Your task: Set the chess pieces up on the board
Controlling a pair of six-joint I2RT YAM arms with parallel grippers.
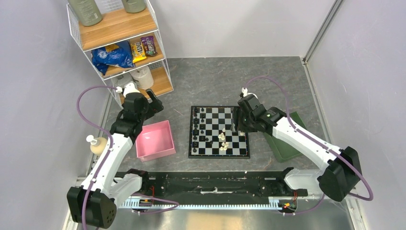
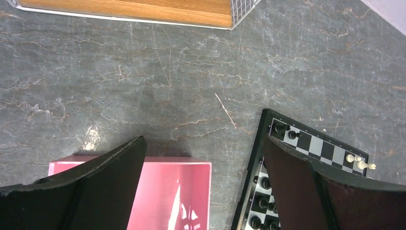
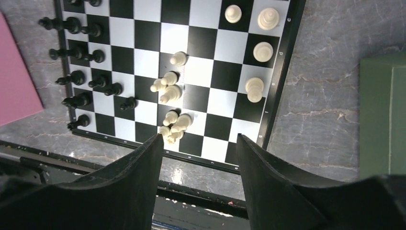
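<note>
The chequered board (image 1: 219, 156) lies mid-table. Black chess pieces (image 1: 197, 127) stand along its left columns. Cream-white chess pieces (image 1: 223, 139) bunch near its middle, some lying down. In the right wrist view the white bunch (image 3: 170, 91) is mid-board (image 3: 202, 42), several more white pieces (image 3: 254, 88) stand by the right edge, and black ones (image 3: 76, 76) on the left. My right gripper (image 3: 200, 138) is open and empty above the board's right side (image 1: 238, 120). My left gripper (image 2: 203, 140) is open and empty over the pink tray's far edge (image 1: 155, 103), left of the board (image 2: 256, 158).
An empty pink tray (image 1: 155, 141) lies left of the board, also in the left wrist view (image 2: 172, 191). A green tray (image 1: 287, 139) lies to the right (image 3: 383, 115). A wire-and-wood shelf (image 1: 119, 48) with snacks stands back left. A cream pump bottle (image 1: 98, 144) stands by the left arm.
</note>
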